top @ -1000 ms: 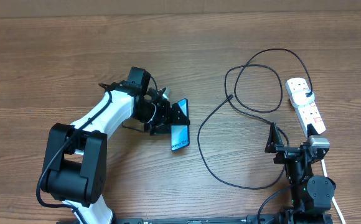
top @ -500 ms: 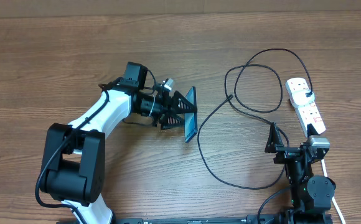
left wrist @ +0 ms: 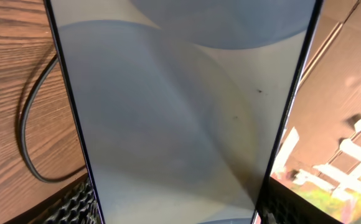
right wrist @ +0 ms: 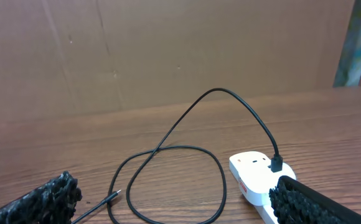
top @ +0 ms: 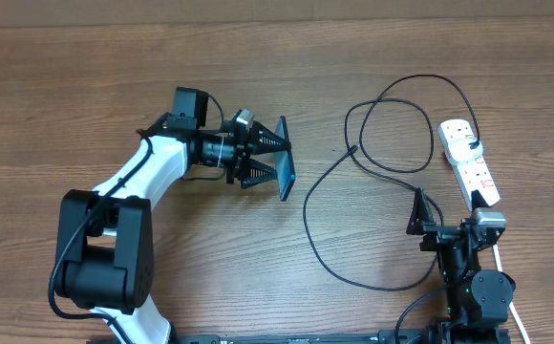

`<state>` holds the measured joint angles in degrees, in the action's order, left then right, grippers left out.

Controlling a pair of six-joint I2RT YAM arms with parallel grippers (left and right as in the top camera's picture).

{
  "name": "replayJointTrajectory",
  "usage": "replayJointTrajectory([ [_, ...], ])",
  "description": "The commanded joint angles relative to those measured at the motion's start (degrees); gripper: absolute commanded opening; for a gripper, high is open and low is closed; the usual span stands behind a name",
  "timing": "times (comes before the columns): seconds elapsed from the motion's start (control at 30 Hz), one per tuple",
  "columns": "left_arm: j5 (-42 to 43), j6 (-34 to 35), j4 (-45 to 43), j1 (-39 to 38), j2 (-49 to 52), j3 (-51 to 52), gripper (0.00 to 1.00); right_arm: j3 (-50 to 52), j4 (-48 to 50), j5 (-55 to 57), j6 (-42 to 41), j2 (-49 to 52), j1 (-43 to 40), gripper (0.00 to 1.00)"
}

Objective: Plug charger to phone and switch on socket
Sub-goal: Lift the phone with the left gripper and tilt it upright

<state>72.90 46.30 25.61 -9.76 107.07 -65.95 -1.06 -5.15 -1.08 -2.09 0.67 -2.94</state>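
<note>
My left gripper (top: pixel 275 158) is shut on the phone (top: pixel 287 178) and holds it above the table, turned on edge, so the overhead view shows only a thin dark-blue strip. In the left wrist view the phone (left wrist: pixel 180 112) fills the frame between my fingers (left wrist: pixel 174 208). The black charger cable (top: pixel 308 205) lies looped on the table, its plug tip (top: pixel 353 150) free. Its far end runs into the white socket strip (top: pixel 475 170). My right gripper (top: pixel 420 216) is open and empty, near the table's front. The right wrist view shows the tip (right wrist: pixel 114 194), the cable (right wrist: pixel 168 140) and the strip (right wrist: pixel 250 171).
The strip's white cord (top: pixel 509 287) runs down past my right arm's base. A cardboard wall (right wrist: pixel 168 50) stands along the far edge of the wooden table (top: pixel 115 86).
My left gripper has turned the phone from screen-up to on edge and carried it up and toward the far side. The right arm and cable have not moved.
</note>
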Motion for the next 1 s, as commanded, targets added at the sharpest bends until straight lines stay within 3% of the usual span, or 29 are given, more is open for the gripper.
replayJointTrajectory([
  [0.0,3.6,2.4,-0.4,0.1,0.5,-1.4,0.62,0.6,0.3,0.1,0.2,-0.5,0.2,1.00],
  [0.7,7.6,10.3,-0.4,0.1,0.5,-1.4,0.59,0.6,0.3,0.1,0.2,-0.5,0.2,1.00],
  [0.97,7.7,10.3,-0.4,0.1,0.5,-1.4,0.59,0.6,0.3,0.1,0.2,-0.5,0.2,1.00],
])
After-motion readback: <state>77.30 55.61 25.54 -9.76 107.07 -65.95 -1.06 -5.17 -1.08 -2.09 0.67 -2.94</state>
